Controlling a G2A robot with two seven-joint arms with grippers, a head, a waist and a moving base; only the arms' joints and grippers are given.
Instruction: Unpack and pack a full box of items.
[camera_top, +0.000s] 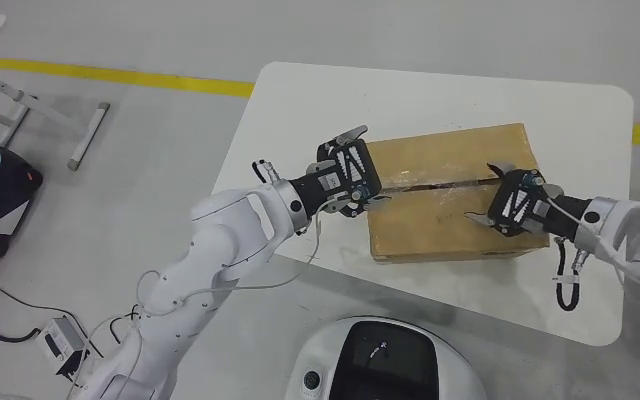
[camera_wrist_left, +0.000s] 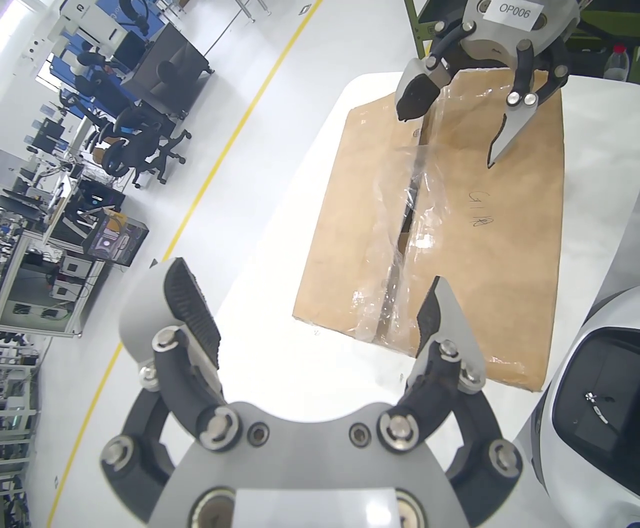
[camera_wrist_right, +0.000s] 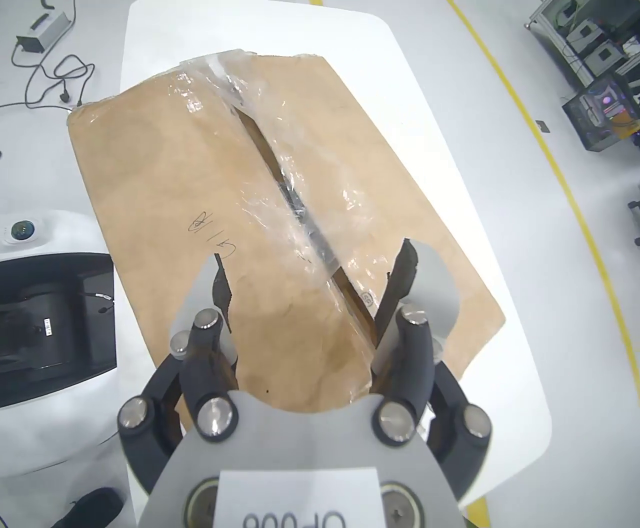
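Left gripper (camera_top: 372, 165) spread wide at one end of the cardboard box (camera_top: 440, 225). Right gripper (camera_top: 483, 192) spread too, over the opposite end. Box flat on white table (camera_top: 300, 110), flaps down, wrinkled clear tape (camera_wrist_right: 350, 200) along seam.

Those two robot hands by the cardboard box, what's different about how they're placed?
The left hand sits at one end of the box, the right hand at the opposite end. The left hand hangs half off the box, one finger over the bare table; the right hand has both fingers above the cardboard, straddling the taped seam. Both are open, empty, and face each other along that seam.
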